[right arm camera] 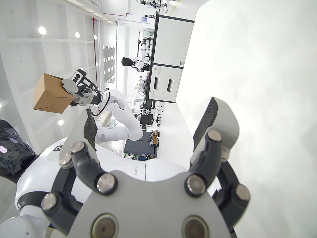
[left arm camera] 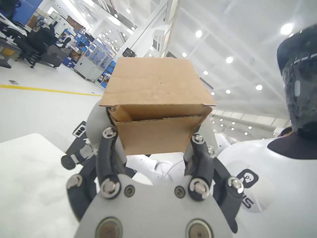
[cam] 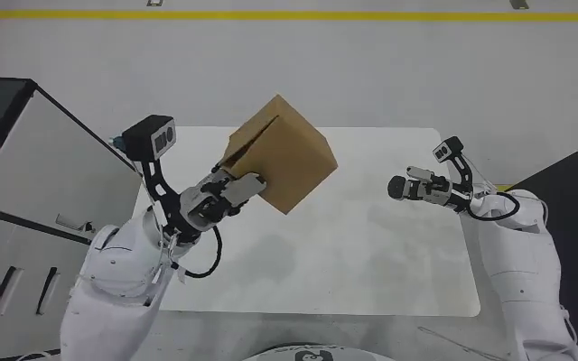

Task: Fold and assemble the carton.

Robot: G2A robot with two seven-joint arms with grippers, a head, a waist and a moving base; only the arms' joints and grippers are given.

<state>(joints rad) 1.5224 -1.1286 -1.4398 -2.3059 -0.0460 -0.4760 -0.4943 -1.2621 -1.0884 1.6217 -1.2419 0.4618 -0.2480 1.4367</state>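
Cardboard carton (cam: pixel 282 153) aloft, tight in the left claw (cam: pixel 242 187); right claw (right arm camera: pixel 149 118) wide open.

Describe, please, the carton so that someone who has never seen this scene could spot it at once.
Start at the white table; over its left side, the left gripper holds up a brown cardboard carton, tilted and clear of the tabletop. It is the only brown thing there, and the right gripper, open, holds nothing.

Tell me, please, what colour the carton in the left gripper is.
Plain brown cardboard. The carton shows best in the left wrist view.
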